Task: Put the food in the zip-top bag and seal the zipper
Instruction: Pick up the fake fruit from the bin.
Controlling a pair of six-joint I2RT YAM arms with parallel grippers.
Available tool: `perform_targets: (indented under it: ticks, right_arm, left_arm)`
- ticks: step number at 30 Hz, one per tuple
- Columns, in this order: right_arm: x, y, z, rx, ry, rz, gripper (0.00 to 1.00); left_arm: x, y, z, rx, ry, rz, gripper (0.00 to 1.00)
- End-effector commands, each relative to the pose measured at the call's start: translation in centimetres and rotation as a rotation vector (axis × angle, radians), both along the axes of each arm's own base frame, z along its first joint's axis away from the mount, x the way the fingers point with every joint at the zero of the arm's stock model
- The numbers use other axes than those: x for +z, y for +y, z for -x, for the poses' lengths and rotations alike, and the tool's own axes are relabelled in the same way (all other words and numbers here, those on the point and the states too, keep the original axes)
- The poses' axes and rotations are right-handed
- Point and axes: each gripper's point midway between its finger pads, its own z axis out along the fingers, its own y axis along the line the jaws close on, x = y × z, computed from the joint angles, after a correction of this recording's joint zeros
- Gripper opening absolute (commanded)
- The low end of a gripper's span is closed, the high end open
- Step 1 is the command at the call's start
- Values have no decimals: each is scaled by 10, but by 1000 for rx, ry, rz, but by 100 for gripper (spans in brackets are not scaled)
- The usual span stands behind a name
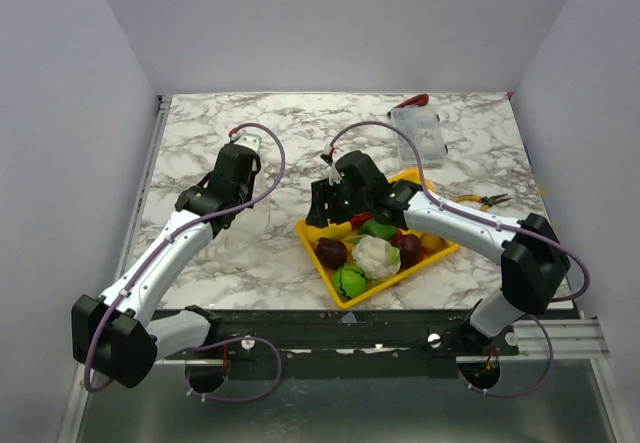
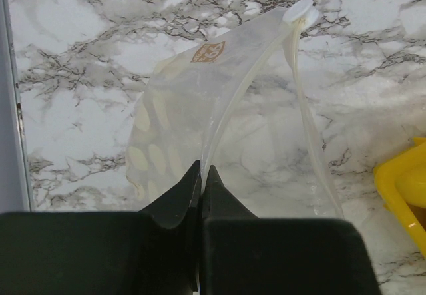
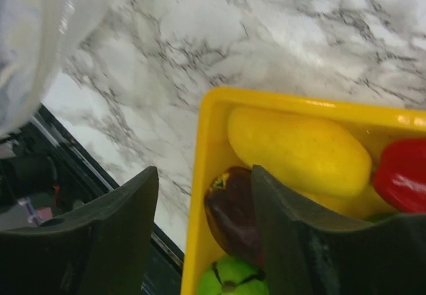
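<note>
We had the left hand (image 2: 202, 174) clamped on the empty zip-top bag (image 2: 253, 108) over the table (image 2: 80, 55). Our right hand (image 3: 203, 175) gaped above the tray (image 3: 210, 142). All the food (image 3: 299, 150) lay there, and the zipper (image 2: 301, 95) was unsealed.

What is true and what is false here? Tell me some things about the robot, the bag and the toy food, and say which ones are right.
1. The left gripper is pinching the bag. True.
2. The food is already inside the bag. False: it all lies in the yellow tray.
3. The right gripper is open and holds nothing. True: it is over the tray's edge.
4. The cauliflower lies on the bare table. False: it sits in the tray among the other pieces.
</note>
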Motion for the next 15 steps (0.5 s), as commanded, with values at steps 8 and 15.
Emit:
perform_targets:
  ticks: [8,15]
  right_arm:
    - [-60,-53,25,220,-84,423,78]
    - [-78,-55,41,288,-37,434,82]
  left_arm:
    - [18,-18,-3,-55,-40,183,0]
    - [19,-17,-5,-53,-46,187,0]
